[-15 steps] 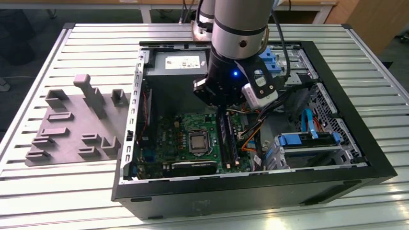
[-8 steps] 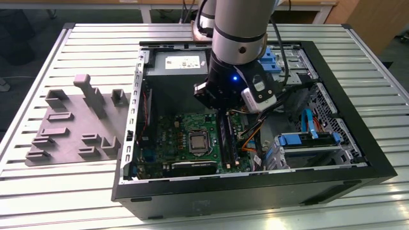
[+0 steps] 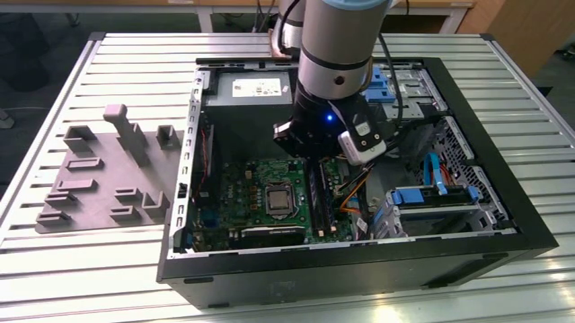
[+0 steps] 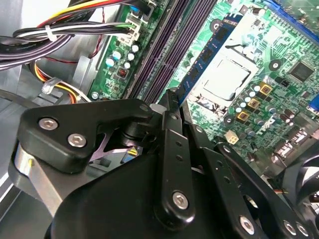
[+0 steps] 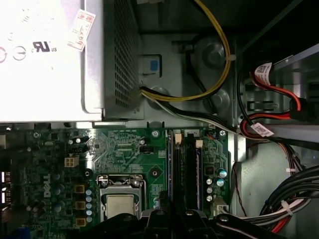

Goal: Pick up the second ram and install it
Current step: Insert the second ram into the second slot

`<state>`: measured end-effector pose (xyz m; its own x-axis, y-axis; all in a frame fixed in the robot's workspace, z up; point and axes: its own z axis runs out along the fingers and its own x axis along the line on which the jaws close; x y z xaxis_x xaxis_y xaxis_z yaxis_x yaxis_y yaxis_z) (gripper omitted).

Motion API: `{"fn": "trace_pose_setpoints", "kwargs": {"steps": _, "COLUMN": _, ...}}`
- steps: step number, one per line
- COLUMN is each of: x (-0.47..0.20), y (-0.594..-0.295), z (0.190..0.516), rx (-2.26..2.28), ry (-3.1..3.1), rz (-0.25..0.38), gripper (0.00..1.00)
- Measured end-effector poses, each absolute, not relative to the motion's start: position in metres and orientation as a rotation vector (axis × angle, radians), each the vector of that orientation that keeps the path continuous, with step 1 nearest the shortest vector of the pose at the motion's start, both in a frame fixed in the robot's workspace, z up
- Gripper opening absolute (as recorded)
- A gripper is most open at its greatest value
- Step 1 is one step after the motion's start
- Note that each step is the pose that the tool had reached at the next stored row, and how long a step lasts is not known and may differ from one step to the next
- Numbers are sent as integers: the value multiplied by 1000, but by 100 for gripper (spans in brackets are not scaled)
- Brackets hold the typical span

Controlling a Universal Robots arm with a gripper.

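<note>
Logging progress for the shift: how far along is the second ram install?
Pickup looks done: the long blue-green ram stick lies along the black motherboard slots, beside the silver processor socket. In hand: the black hand sits over the stick's end. Left: full seating, which I cannot confirm.

Exterior view is evenly lit from overhead; glare is seen on the slatted tabletop (image 3: 81, 269) near the front edge. Case (image 3: 503, 229) interior is shadowed. In the second wrist view, the close claw (image 4: 172, 102) is slightly soft. First wrist view is dim, corners darkened.
</note>
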<state>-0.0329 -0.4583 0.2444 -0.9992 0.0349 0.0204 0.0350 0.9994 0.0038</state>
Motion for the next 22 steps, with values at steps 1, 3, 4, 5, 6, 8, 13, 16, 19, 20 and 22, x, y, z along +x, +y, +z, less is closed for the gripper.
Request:
{"fn": "trace_pose_setpoints", "kwargs": {"steps": 1, "x": -33, "y": -458, "z": 244, "rx": -55, "ry": -3121, "rz": -6, "gripper": 14}}
{"fn": "trace_pose_setpoints", "kwargs": {"steps": 3, "x": -33, "y": -458, "z": 244, "rx": -55, "ry": -3121, "rz": -6, "gripper": 14}}
{"fn": "trace_pose_setpoints", "kwargs": {"steps": 4, "x": -33, "y": -458, "z": 244, "rx": -55, "ry": -3121, "rz": -6, "gripper": 14}}
{"fn": "trace_pose_setpoints", "kwargs": {"steps": 5, "x": -33, "y": -458, "z": 244, "rx": -55, "ry": -3121, "rz": -6, "gripper": 14}}
{"fn": "trace_pose_setpoints", "kwargs": {"steps": 6, "x": -33, "y": -458, "z": 244, "rx": -55, "ry": -3121, "rz": -7, "gripper": 14}}
{"fn": "trace_pose_setpoints", "kwargs": {"steps": 8, "x": -33, "y": -458, "z": 243, "rx": -55, "ry": -3121, "rz": -7, "gripper": 14}}
{"fn": "trace_pose_setpoints", "kwargs": {"steps": 13, "x": -32, "y": -459, "z": 239, "rx": -46, "ry": -3121, "rz": -15, "gripper": 14}}
{"fn": "trace_pose_setpoints", "kwargs": {"steps": 16, "x": -32, "y": -463, "z": 235, "rx": -45, "ry": -3121, "rz": -25, "gripper": 14}}
{"fn": "trace_pose_setpoints", "kwargs": {"steps": 19, "x": -32, "y": -466, "z": 232, "rx": -50, "ry": -3121, "rz": -28, "gripper": 14}}
{"fn": "trace_pose_setpoints", "kwargs": {"steps": 20, "x": -32, "y": -467, "z": 231, "rx": -53, "ry": -3121, "rz": -28, "gripper": 14}}
{"fn": "trace_pose_setpoints", "kwargs": {"steps": 22, "x": -31, "y": -467, "z": 230, "rx": -63, "ry": -3120, "rz": -29, "gripper": 14}}
